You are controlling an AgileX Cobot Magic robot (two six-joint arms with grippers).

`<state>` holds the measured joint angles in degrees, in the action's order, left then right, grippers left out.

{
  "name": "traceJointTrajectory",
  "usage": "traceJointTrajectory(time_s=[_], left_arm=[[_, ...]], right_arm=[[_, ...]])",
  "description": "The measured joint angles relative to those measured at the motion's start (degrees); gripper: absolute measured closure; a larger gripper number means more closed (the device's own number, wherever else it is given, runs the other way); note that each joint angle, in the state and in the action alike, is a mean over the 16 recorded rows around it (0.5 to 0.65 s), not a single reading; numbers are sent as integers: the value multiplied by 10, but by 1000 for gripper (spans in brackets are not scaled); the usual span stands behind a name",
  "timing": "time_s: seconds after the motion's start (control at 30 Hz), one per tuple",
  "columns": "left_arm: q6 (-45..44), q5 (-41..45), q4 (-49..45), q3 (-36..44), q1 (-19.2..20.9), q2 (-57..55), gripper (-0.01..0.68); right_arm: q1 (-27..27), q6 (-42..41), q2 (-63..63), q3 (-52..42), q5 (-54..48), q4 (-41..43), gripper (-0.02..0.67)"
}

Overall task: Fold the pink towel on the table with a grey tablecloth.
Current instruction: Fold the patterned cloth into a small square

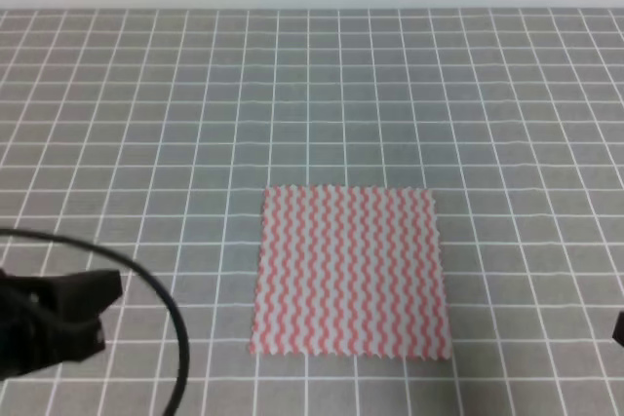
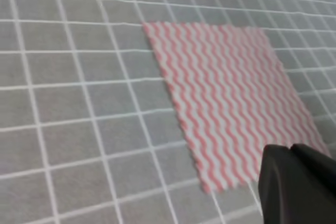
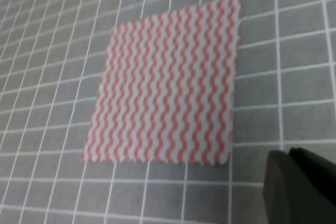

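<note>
Left end effector (image 1: 93,309): I see it low at the left edge of the exterior high view, dark, with a black cable (image 1: 175,323) curving beside it. It touches nothing and holds nothing. If its fingers are spread or pressed together, I cannot tell; in the left wrist view only a dark blurred part shows at the bottom right.

Right end effector (image 1: 618,328): only a small dark tip at the right edge of the exterior high view. Its opening I cannot tell. It also touches nothing that I can see.

Pink towel (image 1: 349,272): it lies flat and unfolded on the worktop (image 1: 312,94), between the two arms, well apart from the left one. No corner is lifted.

Stage, as I judge: the fold is not yet begun; first I must reach a near corner or edge.

Risk one: the cloth is thin and flat, so the fingers may close on nothing, or push the towel and wrinkle it.

Risk two: the fingers may pinch the grey tablecloth together with the towel and drag it.

Risk three: if only one corner is lifted, the fold may come skewed.
</note>
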<state>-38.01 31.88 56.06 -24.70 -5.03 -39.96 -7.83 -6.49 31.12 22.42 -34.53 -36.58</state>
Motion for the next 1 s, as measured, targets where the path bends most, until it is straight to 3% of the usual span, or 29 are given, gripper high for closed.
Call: traceJointTrajectory(time_s=[0.13,0.37,0.63,0.83,1.0], left_arm=[[-54,8,33,-17,0,-41,677],[-148,0,115,-20,-14,-78,677],[-244,-5,203,-20,-52,-116,676],[-288,-9,240,-20,-75,-136,676],[-308,-6,254,-20,-83,-142,676]], right_arm=[[0,-10,44,21,-30,-12,666],[-22,-80,120,37,-35,-106,665],[-116,-151,228,56,21,-198,665],[-190,-131,315,88,72,-166,664],[-220,-89,389,114,104,-113,648]])
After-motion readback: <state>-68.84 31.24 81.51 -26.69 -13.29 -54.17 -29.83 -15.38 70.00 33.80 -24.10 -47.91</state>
